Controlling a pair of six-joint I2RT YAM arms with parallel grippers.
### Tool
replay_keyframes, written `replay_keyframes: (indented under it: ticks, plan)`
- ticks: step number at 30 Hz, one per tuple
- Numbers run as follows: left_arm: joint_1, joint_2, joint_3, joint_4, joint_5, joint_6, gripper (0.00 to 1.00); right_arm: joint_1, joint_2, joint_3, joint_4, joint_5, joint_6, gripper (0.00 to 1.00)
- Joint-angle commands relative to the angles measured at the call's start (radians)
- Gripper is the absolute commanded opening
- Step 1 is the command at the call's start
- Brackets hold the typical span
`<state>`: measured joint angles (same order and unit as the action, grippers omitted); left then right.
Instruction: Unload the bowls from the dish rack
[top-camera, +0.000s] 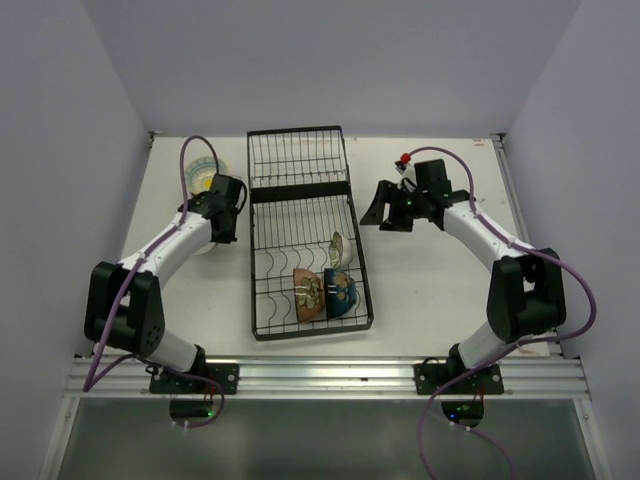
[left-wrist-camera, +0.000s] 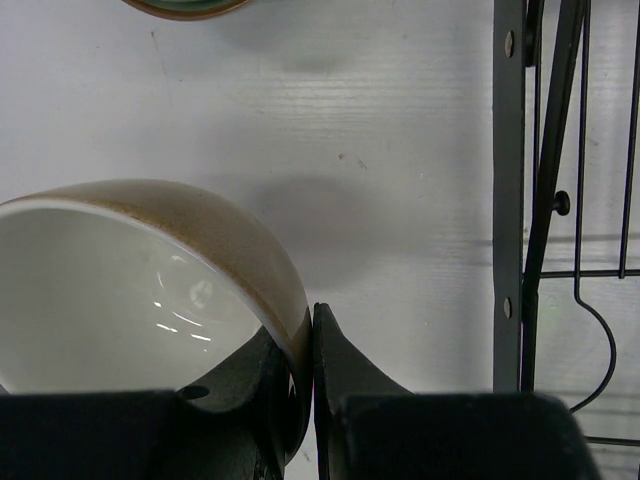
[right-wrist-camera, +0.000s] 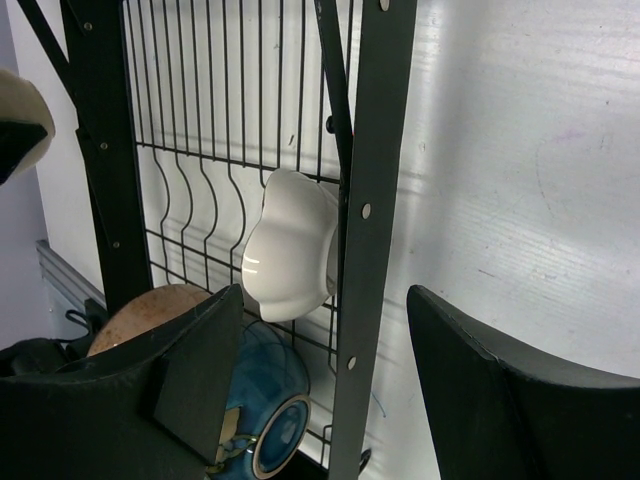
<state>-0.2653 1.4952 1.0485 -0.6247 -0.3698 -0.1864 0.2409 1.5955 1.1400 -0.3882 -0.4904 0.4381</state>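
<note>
Brown bowl partly beyond left edge

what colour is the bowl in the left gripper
Bowl: brown outside, white inside; best in the left wrist view.

Rack holding three bowls, two more out on the bench
The long black wire rack lies lengthways mid-bench. In its near section, by the right side, three bowls stand on edge: a white bowl farthest back, and nearer, an orange-brown bowl and a blue bowl side by side. Left of the rack, a brown bowl, white inside, has its rim pinched in the left hand. A yellow-green bowl sits upright farther back.
</note>
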Motion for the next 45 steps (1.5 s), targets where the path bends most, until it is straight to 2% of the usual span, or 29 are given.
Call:
replay_keyframes:
  ticks: [1,6,18,22,29,36,40,45]
  plan:
    - [0.017,0.019,0.008,0.106,-0.004,0.031,0.0,-0.002,-0.039,0.0,0.023,0.004,0.002,0.71]
    - [0.023,0.053,-0.001,0.14,0.009,0.039,0.0,-0.003,-0.039,0.004,0.015,0.016,-0.004,0.71]
    - [0.043,0.123,-0.033,0.175,0.043,0.047,0.07,-0.005,-0.031,0.004,0.012,0.021,-0.006,0.71]
    - [0.044,0.122,-0.047,0.187,0.042,0.05,0.19,-0.005,-0.025,0.004,0.009,0.021,-0.007,0.71]
    - [0.044,0.125,-0.056,0.186,0.051,0.047,0.33,-0.005,-0.026,0.006,0.009,0.021,-0.006,0.71]
    - [0.044,0.093,-0.044,0.171,0.072,0.039,0.54,-0.005,-0.034,0.006,0.003,0.019,-0.01,0.71]
    - [0.044,0.034,-0.013,0.137,0.103,0.019,0.67,-0.003,-0.039,0.006,0.0,0.019,-0.01,0.71]
    - [0.044,-0.09,0.062,0.102,0.144,-0.013,0.78,-0.003,-0.043,0.004,-0.003,0.024,-0.012,0.71]
